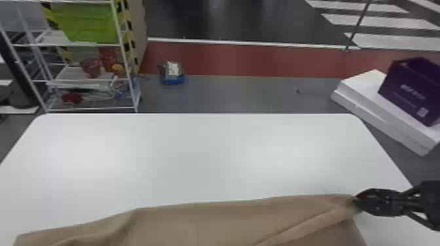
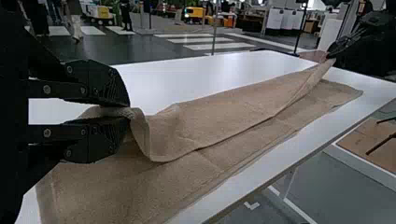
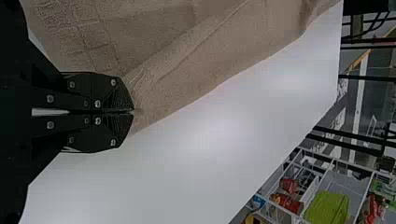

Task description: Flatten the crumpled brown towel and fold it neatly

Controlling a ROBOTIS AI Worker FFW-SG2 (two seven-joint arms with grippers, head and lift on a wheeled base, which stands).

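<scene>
We have the towel (image 1: pixel 196 225) along the near side of the surface (image 1: pixel 196 157), right tool (image 1: pixel 357 201) at its far-right corner. Beyond, we see a rack (image 1: pixel 123 49) at left holding a bin (image 1: pixel 91 24), a container (image 1: pixel 173 78) on the floor (image 1: pixel 245 95) right of it. At right, box (image 1: pixel 409 88) on slabs (image 1: pixel 376 114).

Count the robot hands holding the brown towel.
2. The left hand pinches the towel near its left end; the right hand grips it at the right end.
</scene>
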